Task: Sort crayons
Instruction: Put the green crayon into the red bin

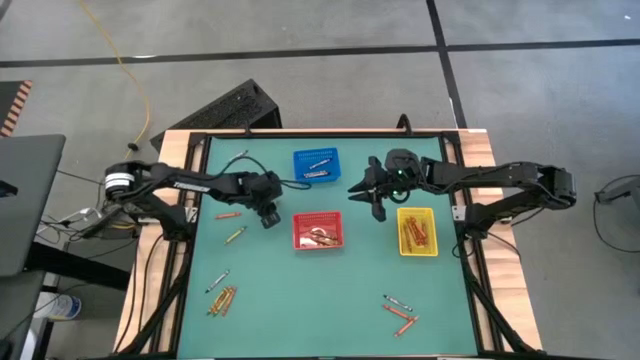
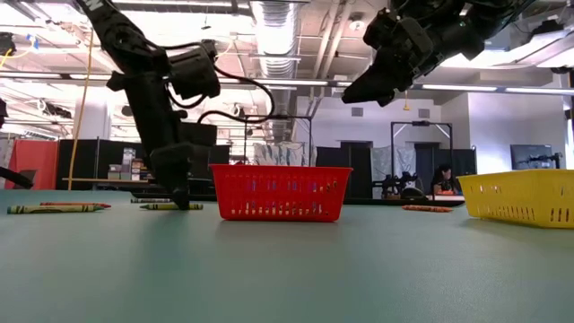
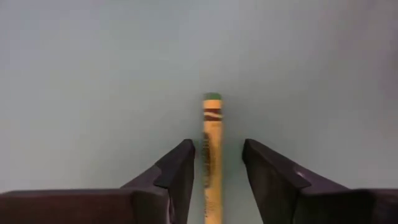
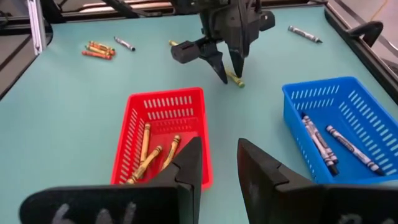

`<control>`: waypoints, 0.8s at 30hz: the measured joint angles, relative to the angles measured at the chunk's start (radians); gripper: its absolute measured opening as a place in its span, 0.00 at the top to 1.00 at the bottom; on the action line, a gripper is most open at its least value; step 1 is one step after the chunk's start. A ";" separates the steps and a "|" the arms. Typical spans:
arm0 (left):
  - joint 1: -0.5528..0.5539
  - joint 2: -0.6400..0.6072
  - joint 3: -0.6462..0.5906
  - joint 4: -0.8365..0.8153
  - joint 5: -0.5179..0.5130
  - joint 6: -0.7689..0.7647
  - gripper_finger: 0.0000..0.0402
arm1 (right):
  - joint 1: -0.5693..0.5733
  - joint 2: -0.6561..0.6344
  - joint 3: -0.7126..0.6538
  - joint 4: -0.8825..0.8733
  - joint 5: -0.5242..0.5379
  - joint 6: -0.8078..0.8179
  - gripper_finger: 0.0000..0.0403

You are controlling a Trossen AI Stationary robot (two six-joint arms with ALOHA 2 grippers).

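- Left wrist view: left gripper (image 3: 217, 165) is down at the counter (image 3: 93, 62), fingers (image 3: 177, 168) parted with a yellow-wrapped, green-tipped crayon (image 3: 212, 149) lying lengthwise in the gap; clearance each side, nothing clamped yet.
- Risk: gap is much wider than the crayon. If the fingers close off-centre, one tip likely nudges the stick first and it rolls or skews out.
- Risk: a round wrapper on a smooth surface could squirt forward under a tip-only pinch. My judgement only.
- Risk: red basket (image 1: 318, 231) sits just beside the left gripper (image 1: 268, 213); a lift swinging that way could clip its rim.
- Right gripper (image 1: 376, 186) hangs in the air between the blue basket (image 1: 316, 165) and yellow basket (image 1: 417, 231), fingers (image 4: 186, 165) partly open, empty. Both arms near the red basket means collision potential if they converge.
- Remaining crayons: pair left of the left gripper (image 1: 230, 226), cluster near the front-left (image 1: 221, 298), group at front-right (image 1: 398, 312). Some already sit in all three baskets.
- Surface: flat teal-green mat, matte, framed by dark rails on a wood-edged counter; no clutter apart from baskets and sticks.
- Room: low view shows an open lab with exposed ceiling ducts (image 2: 278, 22), strip lights, dark racks behind, and a person seated far back (image 2: 441, 179). High view shows grey floor with tape lines and a yellow cable (image 1: 125, 65).
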 joint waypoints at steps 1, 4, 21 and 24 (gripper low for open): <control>0.000 0.016 0.001 0.004 -0.002 0.001 0.66 | 0.000 0.000 0.000 -0.001 0.000 0.000 0.76; 0.000 0.061 0.007 0.010 -0.004 0.010 0.66 | 0.000 0.000 0.000 -0.001 0.000 0.000 0.76; -0.021 -0.040 0.018 0.079 0.008 0.036 0.97 | 0.075 0.000 0.000 -0.001 0.020 0.008 0.76; -0.050 -0.083 0.049 0.085 0.025 0.053 0.97 | 0.088 0.000 0.000 0.000 0.021 0.007 0.76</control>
